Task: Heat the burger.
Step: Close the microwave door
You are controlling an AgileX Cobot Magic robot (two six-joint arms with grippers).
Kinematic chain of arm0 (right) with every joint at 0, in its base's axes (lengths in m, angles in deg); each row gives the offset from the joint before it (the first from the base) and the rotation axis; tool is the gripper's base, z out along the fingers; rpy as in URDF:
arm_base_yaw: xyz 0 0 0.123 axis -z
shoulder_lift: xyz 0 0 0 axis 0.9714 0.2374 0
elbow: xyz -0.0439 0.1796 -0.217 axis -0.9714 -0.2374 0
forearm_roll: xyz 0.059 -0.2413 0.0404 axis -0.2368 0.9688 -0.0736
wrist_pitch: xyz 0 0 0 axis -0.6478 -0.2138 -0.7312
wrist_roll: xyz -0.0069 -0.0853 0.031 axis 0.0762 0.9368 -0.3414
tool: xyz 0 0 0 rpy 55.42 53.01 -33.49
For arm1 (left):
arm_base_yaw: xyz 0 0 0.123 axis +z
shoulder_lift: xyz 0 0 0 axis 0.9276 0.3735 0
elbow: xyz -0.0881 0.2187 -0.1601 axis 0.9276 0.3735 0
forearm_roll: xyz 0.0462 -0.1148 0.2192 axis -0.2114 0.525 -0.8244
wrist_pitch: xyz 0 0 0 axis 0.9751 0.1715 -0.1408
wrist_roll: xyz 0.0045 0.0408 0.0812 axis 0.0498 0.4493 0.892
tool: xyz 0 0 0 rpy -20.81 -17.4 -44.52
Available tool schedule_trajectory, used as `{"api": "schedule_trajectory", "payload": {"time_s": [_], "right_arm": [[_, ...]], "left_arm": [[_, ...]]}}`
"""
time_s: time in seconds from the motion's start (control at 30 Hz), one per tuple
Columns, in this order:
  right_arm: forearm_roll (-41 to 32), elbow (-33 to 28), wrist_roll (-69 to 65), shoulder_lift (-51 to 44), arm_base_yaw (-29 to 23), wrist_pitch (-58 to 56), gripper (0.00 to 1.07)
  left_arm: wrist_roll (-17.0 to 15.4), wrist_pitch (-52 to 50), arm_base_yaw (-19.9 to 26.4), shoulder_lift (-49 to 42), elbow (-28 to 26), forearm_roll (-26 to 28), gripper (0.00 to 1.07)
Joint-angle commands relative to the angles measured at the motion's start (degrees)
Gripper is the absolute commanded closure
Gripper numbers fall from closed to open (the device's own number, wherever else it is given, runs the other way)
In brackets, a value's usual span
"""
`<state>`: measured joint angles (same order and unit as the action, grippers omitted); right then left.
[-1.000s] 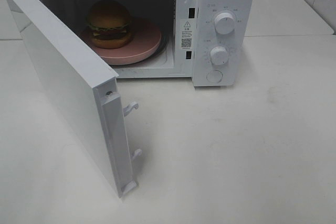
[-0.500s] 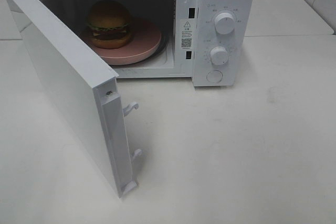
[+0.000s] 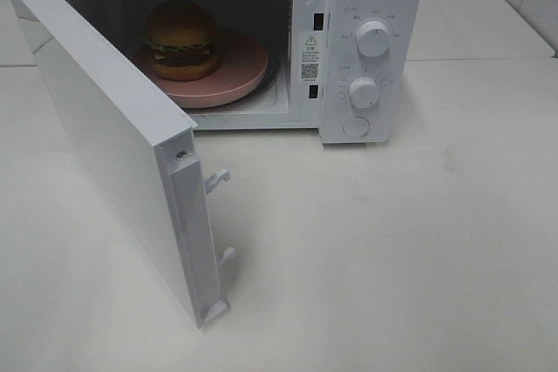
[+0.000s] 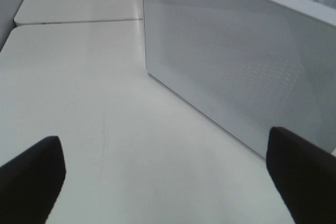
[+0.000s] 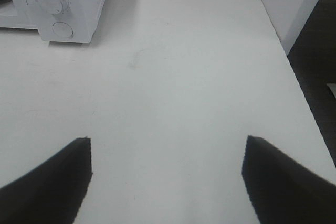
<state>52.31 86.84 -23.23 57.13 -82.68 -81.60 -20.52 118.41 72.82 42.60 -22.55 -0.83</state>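
The burger (image 3: 181,39) sits on a pink round plate (image 3: 240,71) inside the white microwave (image 3: 370,6), whose door (image 3: 113,145) hangs wide open toward the front left. Neither arm shows in the exterior high view. My left gripper (image 4: 163,182) is open above the bare table, its dark fingers (image 4: 31,174) spread wide, with the outer face of the door (image 4: 236,61) just ahead of it. My right gripper (image 5: 165,177) is open too, nothing between its fingers (image 5: 50,179), and the microwave's knob panel (image 5: 52,3) lies some way ahead.
Two knobs (image 3: 373,38) and a round button (image 3: 356,126) are on the microwave's front panel. The white table (image 3: 392,241) stretches in front and to the right. In the right wrist view the table edge (image 5: 294,77) drops off to a dark floor.
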Motion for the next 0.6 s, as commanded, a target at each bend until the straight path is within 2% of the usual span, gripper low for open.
{"api": "schedule_trajectory", "payload": {"time_s": [0.03, 0.07, 0.1, 0.17, 0.2, 0.23, 0.27, 0.3, 0.33, 0.37, 0.4, 0.43, 0.47, 0.57, 0.6], "right_arm": [[0.3, -0.2, 0.5, -1.8, 0.3, 0.8, 0.31], [0.3, -0.2, 0.5, -1.8, 0.3, 0.8, 0.31], [0.3, -0.2, 0.5, -1.8, 0.3, 0.8, 0.31], [0.3, -0.2, 0.5, -1.8, 0.3, 0.8, 0.31], [0.3, -0.2, 0.5, -1.8, 0.3, 0.8, 0.31], [0.3, -0.2, 0.5, -1.8, 0.3, 0.8, 0.31], [0.3, -0.2, 0.5, -1.8, 0.3, 0.8, 0.31], [0.3, -0.2, 0.5, -1.8, 0.3, 0.8, 0.31], [0.3, -0.2, 0.5, -1.8, 0.3, 0.8, 0.31], [0.3, -0.2, 0.5, -1.8, 0.3, 0.8, 0.31], [0.3, -0.2, 0.5, -1.8, 0.3, 0.8, 0.31], [0.3, -0.2, 0.5, -1.8, 0.3, 0.8, 0.31], [0.3, -0.2, 0.5, -1.8, 0.3, 0.8, 0.31], [0.3, -0.2, 0.5, -1.8, 0.3, 0.8, 0.31], [0.3, -0.2, 0.5, -1.8, 0.3, 0.8, 0.31]], "left_arm": [[-0.2, -5.4, 0.2, 3.8, -0.5, 0.9, 0.16], [-0.2, -5.9, 0.2, 4.7, -0.5, 0.9, 0.21], [-0.2, -5.9, 0.2, 4.7, -0.5, 0.9, 0.21], [-0.1, -7.8, 0.2, 7.8, -0.5, 0.9, 0.37], [-0.1, -7.8, 0.2, 7.8, -0.5, 0.9, 0.37], [-0.1, -8.9, 0.2, 10.0, -0.5, 0.9, 0.52], [-0.1, -9.6, 0.2, 11.1, -0.5, 0.9, 0.60], [-0.1, -9.6, 0.2, 11.1, -0.5, 0.9, 0.60], [-0.1, -10.9, 0.2, 13.2, -0.5, 0.9, 0.73], [-0.1, -10.9, 0.2, 13.2, -0.5, 0.9, 0.73], [-0.1, -12.4, 0.2, 15.2, -0.3, 1.0, 0.85], [-0.1, -13.6, 0.2, 16.2, -0.1, 1.3, 0.91], [-0.1, -16.6, 0.2, 17.9, 0.3, 1.7, 1.01], [0.0, -17.9, 0.2, 18.6, 0.6, 1.8, 1.07], [0.6, -22.3, 0.2, 19.5, 1.8, 2.1, 1.07]]}}
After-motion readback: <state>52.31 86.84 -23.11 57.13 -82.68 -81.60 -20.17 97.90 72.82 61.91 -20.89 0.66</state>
